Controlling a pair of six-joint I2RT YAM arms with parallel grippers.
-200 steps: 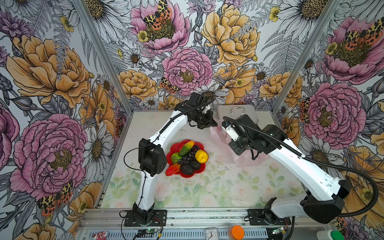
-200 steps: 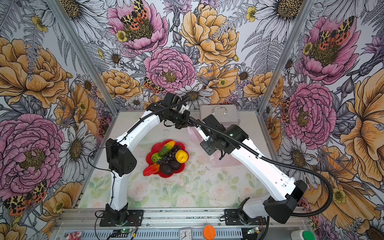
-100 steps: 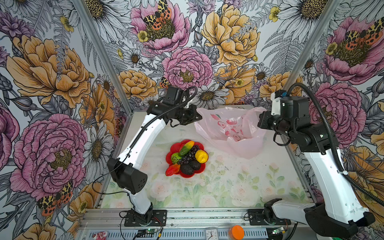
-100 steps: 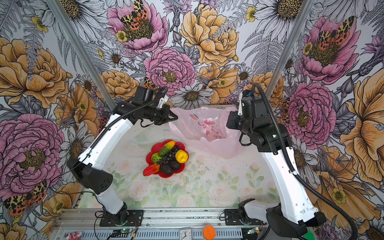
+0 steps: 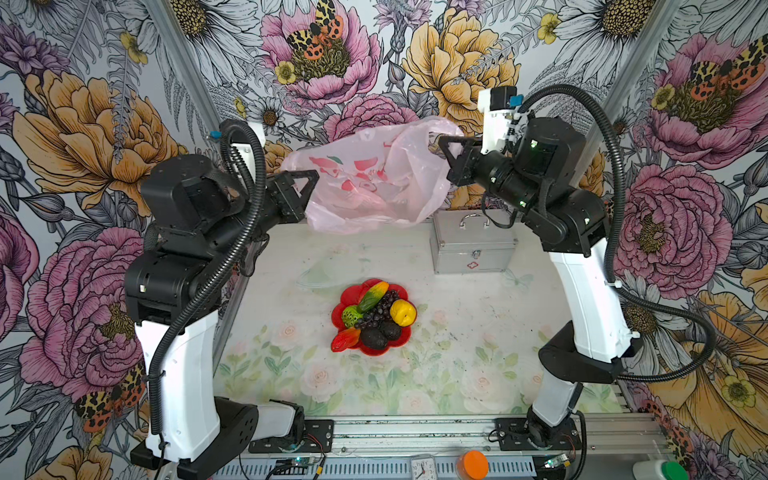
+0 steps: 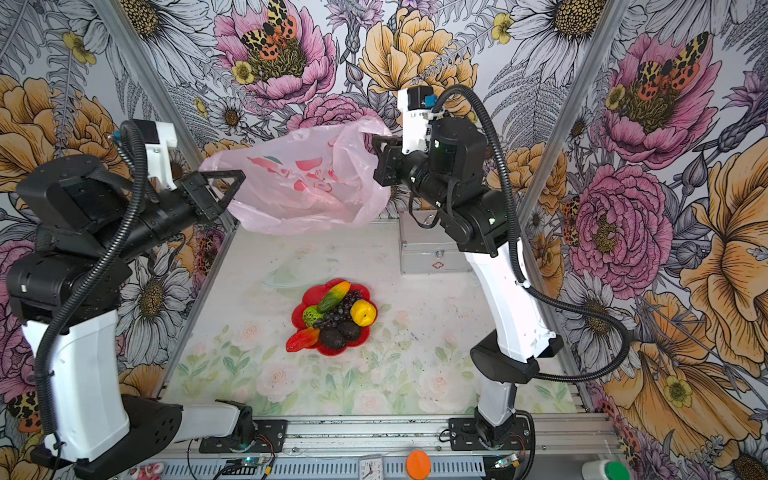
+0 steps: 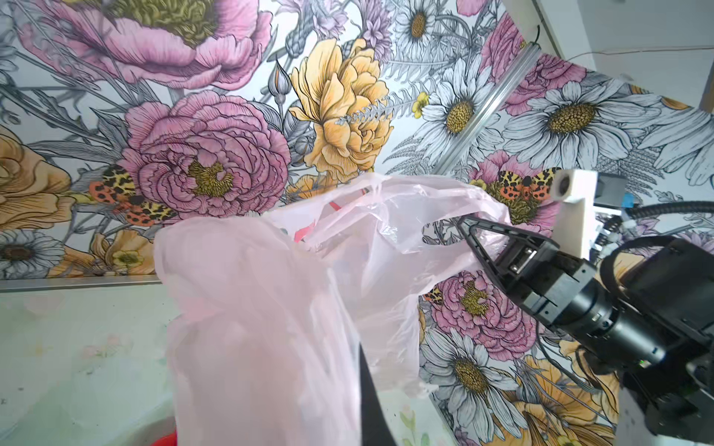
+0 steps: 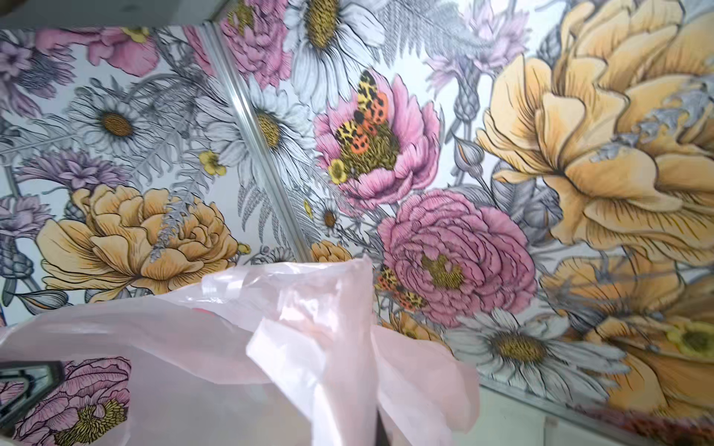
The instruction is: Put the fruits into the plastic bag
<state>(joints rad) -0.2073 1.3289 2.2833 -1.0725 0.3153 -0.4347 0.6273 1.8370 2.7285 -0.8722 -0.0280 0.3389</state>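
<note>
1. Floral table (image 5: 478,332), flowered walls (image 5: 83,124); fruits (image 5: 376,316) on red plate (image 5: 347,291) at centre.
2. Left gripper (image 5: 312,182) and right gripper (image 5: 443,146), both clamped tight, hold the plastic bag (image 5: 374,187) aloft at 12 o'clock.

The plastic bag (image 5: 374,187) hangs stretched above the table's (image 5: 457,332) back edge. The silver metal case (image 5: 473,249) blocks the back right corner. Bare tabletop surrounds the red plate (image 5: 348,291) mid-table.

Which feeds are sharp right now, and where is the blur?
Both top views: sharp, evenly lit, fruits crisp. Left wrist view: near plastic bag soft, right claw sharper. Right wrist view: bag blurred up close, wallpaper smeared toward one edge.
</note>
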